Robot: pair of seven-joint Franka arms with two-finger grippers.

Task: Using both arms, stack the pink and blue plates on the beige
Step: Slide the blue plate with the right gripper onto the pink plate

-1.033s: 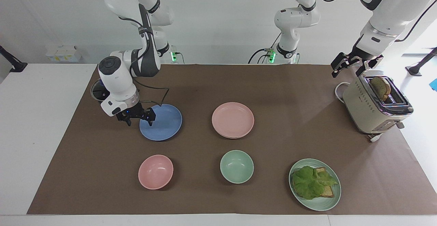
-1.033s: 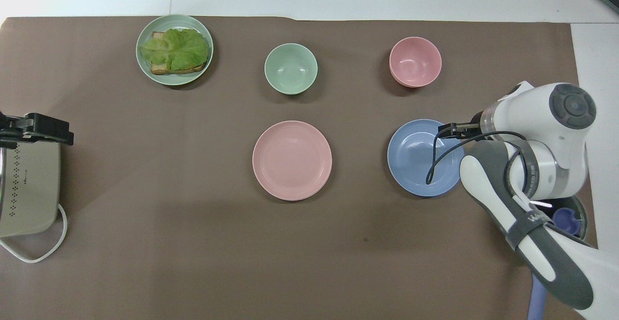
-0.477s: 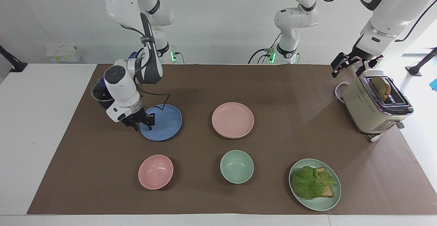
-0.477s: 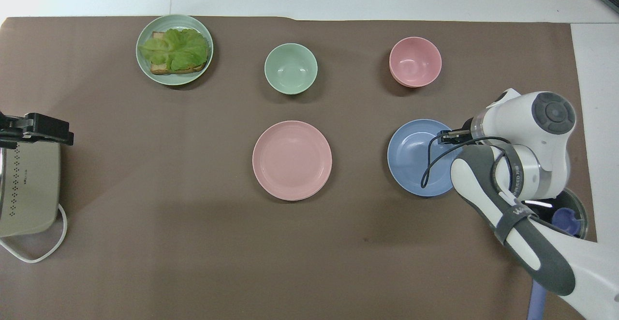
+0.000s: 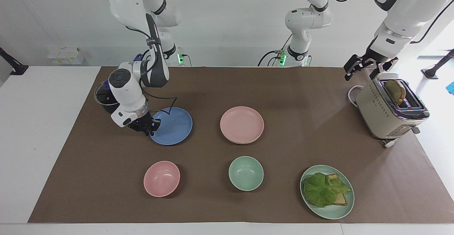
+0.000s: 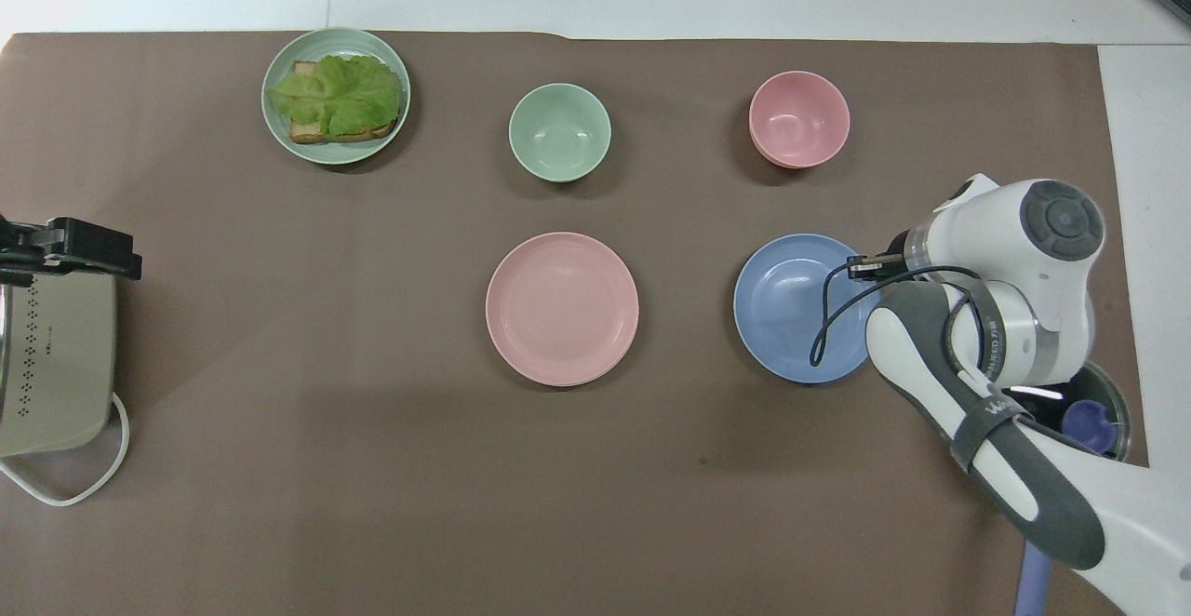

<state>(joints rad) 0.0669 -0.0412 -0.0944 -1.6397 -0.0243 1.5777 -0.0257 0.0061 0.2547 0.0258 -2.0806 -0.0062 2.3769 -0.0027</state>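
Observation:
The blue plate (image 5: 175, 123) (image 6: 786, 314) lies on the brown mat toward the right arm's end. My right gripper (image 5: 149, 126) (image 6: 861, 267) is down at the plate's rim on that end, its fingertips closing on the rim. The pink plate (image 5: 242, 124) (image 6: 562, 307) lies flat mid-table beside the blue one, and a second thin rim shows under its edge. The beige plate is otherwise hidden. My left gripper (image 5: 363, 70) (image 6: 65, 253) waits open in the air over the toaster, holding nothing.
A beige toaster (image 5: 388, 110) holding bread stands at the left arm's end. Farther from the robots sit a pink bowl (image 5: 161, 178), a green bowl (image 5: 246, 173) and a green plate (image 5: 345, 210) with lettuce and bread. A dark round container (image 5: 101, 96) sits beside the right arm.
My right gripper has come down onto the blue plate's rim and is closing on it. The plate has slid a little toward the pink plate. The left arm has not moved.

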